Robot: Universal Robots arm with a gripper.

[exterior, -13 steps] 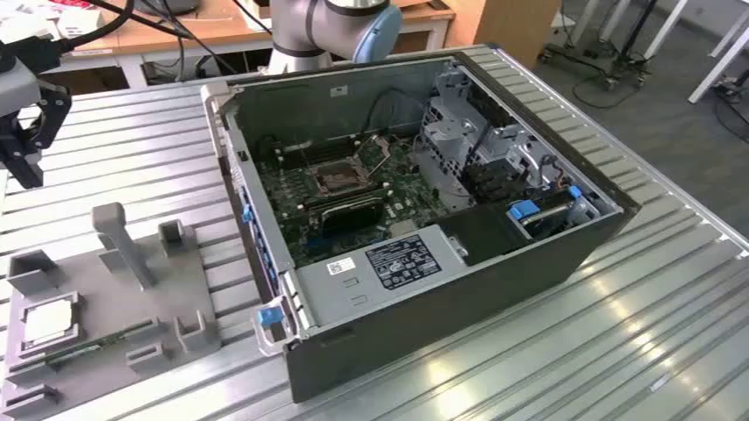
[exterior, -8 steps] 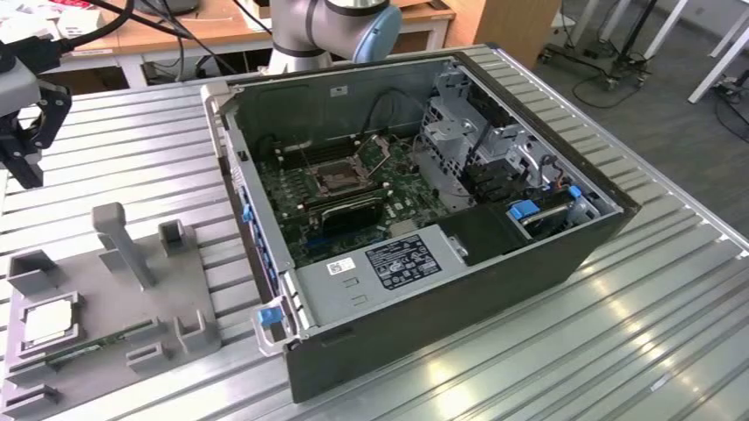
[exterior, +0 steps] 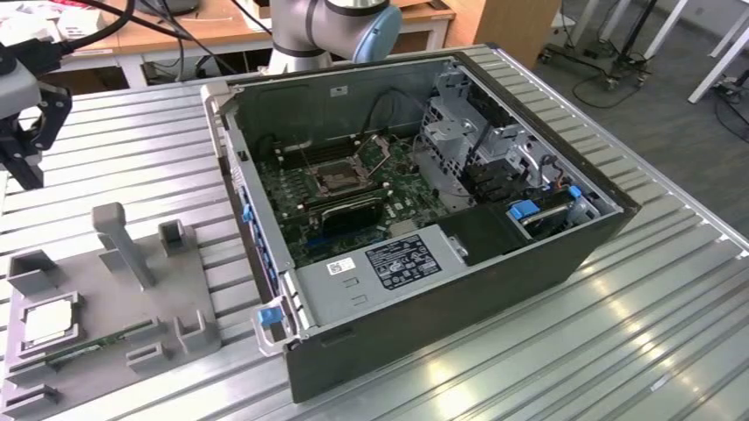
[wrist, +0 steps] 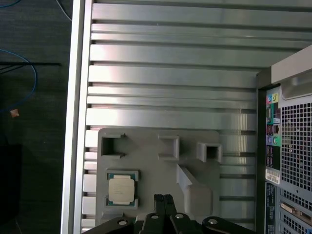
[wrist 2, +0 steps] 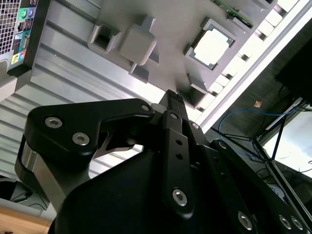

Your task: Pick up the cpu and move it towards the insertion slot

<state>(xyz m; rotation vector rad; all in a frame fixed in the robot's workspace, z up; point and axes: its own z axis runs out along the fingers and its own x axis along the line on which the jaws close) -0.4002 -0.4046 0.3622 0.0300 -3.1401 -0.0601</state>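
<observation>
Silvery cpu (wrist: 122, 189) is sitting flat in a grey tray (wrist: 146, 161) pocket while I am hovering above, jaws together and empty, judging it light, stiff, fragile, best pinched by opposite edges.

cpu (wrist: 121, 189): pale metal lid, satin sheen. fixture tray (wrist: 141, 156): matt grey, probably plastic. table (wrist: 170, 73): ribbed bare metal, glossy glare. gripper (wrist: 164, 199): matt black.
</observation>
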